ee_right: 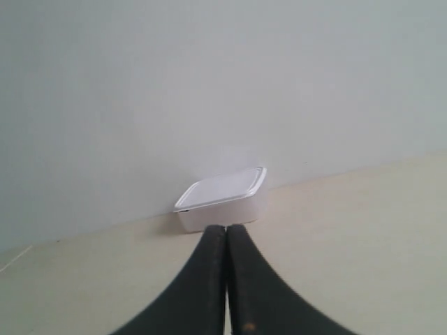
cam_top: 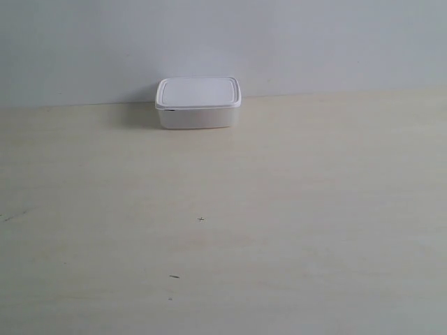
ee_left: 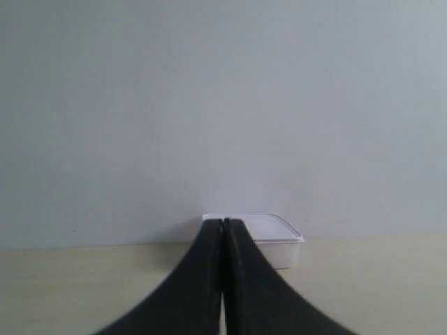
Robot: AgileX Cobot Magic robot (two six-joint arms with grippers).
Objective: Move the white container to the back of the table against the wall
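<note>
The white container [cam_top: 198, 103] with its flat rimmed lid stands at the back of the cream table [cam_top: 279, 209], right up to the grey-white wall [cam_top: 314, 42]. No arm shows in the exterior view. In the left wrist view my left gripper [ee_left: 223, 223] is shut, its black fingers pressed together, and it partly hides the white container [ee_left: 279, 241] far ahead. In the right wrist view my right gripper [ee_right: 226, 228] is likewise shut and empty, with the white container [ee_right: 223, 199] some way beyond its tips by the wall [ee_right: 209, 84].
A few tiny dark specks [cam_top: 201, 220] mark the tabletop near the front. The wall [ee_left: 209, 105] closes off the back of the table all along its far edge.
</note>
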